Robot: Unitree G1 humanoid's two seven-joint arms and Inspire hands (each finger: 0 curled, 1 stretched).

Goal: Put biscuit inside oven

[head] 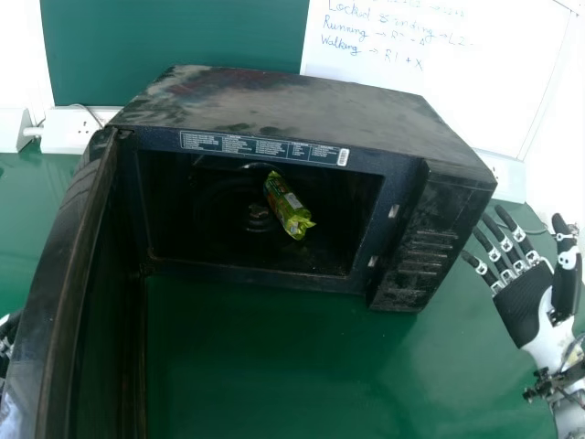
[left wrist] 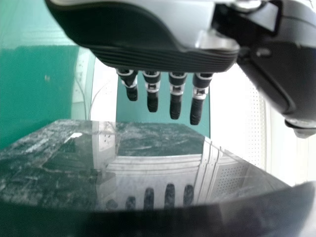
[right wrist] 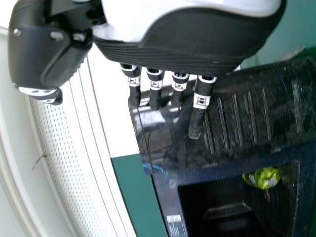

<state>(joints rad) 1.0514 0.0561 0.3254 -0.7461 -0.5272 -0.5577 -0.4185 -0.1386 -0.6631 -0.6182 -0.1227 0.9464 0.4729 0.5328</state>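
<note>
In the head view the green biscuit packet [head: 289, 207] lies tilted inside the black oven [head: 302, 110], whose door [head: 64, 293] stands open on the left. The packet [right wrist: 262, 177] also shows within the cavity in the right wrist view. My right hand [head: 525, 297] is right of the oven, fingers straight and empty; in its wrist view the hand [right wrist: 197, 106] has the oven's control side beyond it. My left hand [head: 7, 340] is at the far left edge, outside the door. The left hand [left wrist: 175, 96] has straight, empty fingers over the door's glossy surface.
The green table [head: 292, 366] extends in front of the oven. A white board with handwriting [head: 439, 64] stands behind on the right, and a white socket box [head: 73, 130] is behind on the left. The open door lies between my left hand and the oven cavity.
</note>
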